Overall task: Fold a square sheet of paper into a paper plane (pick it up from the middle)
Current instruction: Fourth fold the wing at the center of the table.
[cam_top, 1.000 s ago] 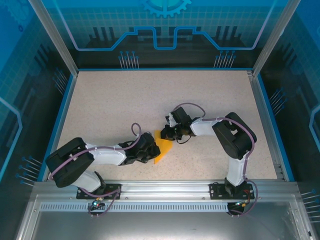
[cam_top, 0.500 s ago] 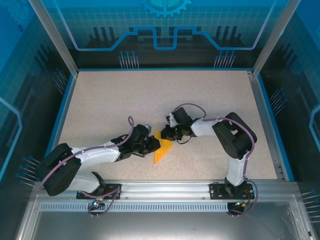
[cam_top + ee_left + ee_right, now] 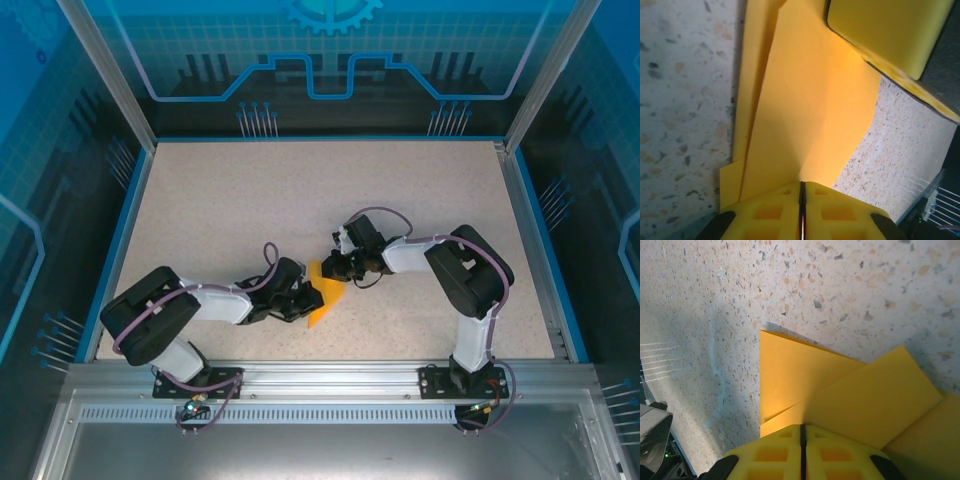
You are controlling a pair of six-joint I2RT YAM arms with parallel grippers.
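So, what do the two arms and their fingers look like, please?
Both are alike: the left arm and right arm have black joints, white shells and a purple-grey cable looping along. The finger pads are bright yellow with square recesses.

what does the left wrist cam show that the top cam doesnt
Left wrist: the folded orange-yellow paper up close, with overlapping layers and a lifted, curling edge, lying under the left gripper and its closed pads. Top external: the left arm and right arm whole, reaching inward from their bases. Both: the paper on the speckled table, with the right gripper at its far end.
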